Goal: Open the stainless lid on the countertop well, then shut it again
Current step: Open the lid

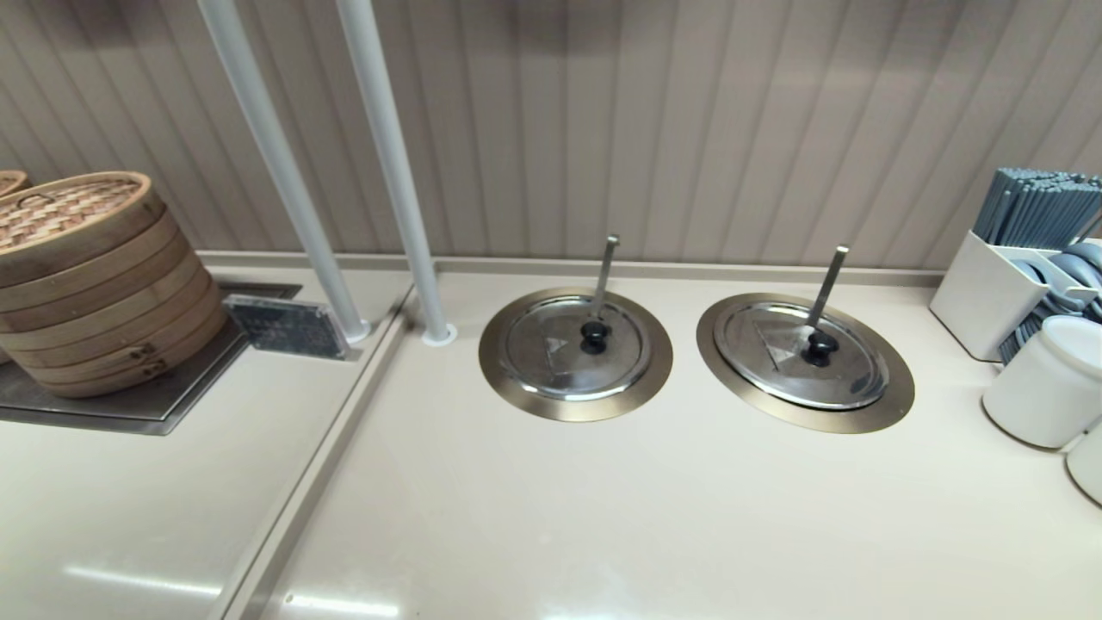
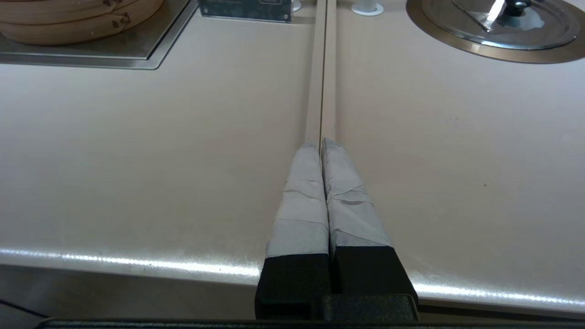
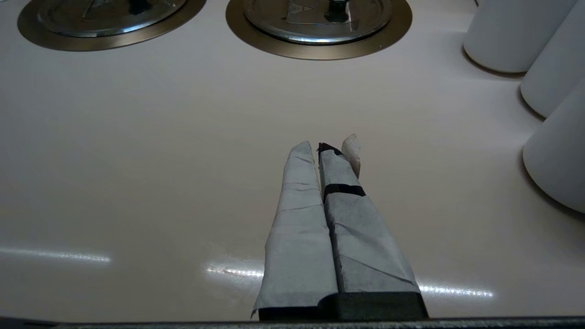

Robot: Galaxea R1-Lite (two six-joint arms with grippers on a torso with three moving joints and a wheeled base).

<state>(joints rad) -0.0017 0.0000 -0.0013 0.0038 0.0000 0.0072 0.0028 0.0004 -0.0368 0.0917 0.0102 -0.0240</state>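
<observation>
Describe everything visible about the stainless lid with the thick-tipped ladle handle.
The stainless lid is round, shiny steel with a black knob at its centre and a wedge-shaped flap section. It lies flat and closed on the countertop well, inside its bronze-toned rim. The ladle handle rises beside the knob. No gripper touches it.

You see two wells side by side on the bench (image 1: 603,517). The stainless lid (image 1: 802,355) sits on the countertop well (image 1: 891,379), to the right of the twin lid (image 1: 575,348). The bamboo steamer (image 1: 95,275) stands far left, the white containers (image 1: 1046,379) far right.
</observation>
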